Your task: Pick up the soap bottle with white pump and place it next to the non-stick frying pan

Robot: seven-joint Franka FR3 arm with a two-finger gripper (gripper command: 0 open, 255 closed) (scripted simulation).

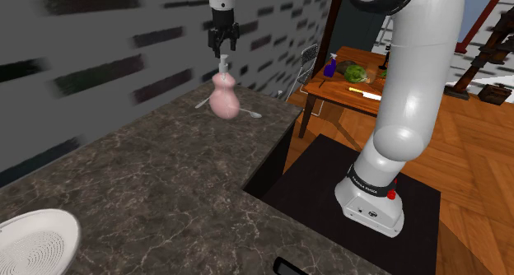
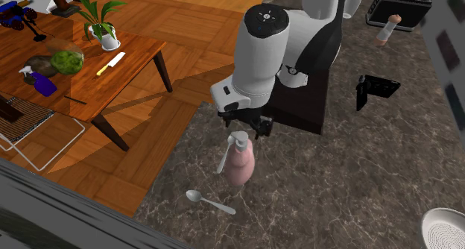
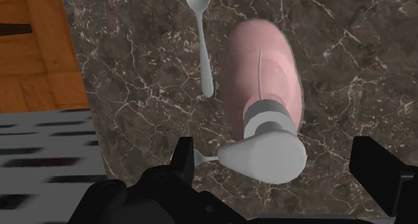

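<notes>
Black and two-fingered, the gripper hangs pointing straight down over the pale pump head of a rounded pink soap bottle. In the wrist view its fingers stand wide apart, one on each side of the pump and touching neither side, so nothing is held. The bottle stands upright on the dark veined stone countertop, with a silver spoon lying flat just beside its base, on the side toward the grey wall. The task looks barely begun: the approach is lined up, but closing, lifting, carrying and setting down are all left to do. The goal, a white round pan with ringed ridges inside, sits well apart from the bottle, at the shoulder view's lower left corner. Between the two runs a broad bare stretch of stone, which should give an easy path. Room is tighter around the bottle itself, since the wall rises close behind it. In the second exterior view the counter's edge drops to a wooden floor not far off. On the shoulder view's right the counter ends at the black stand.
</notes>
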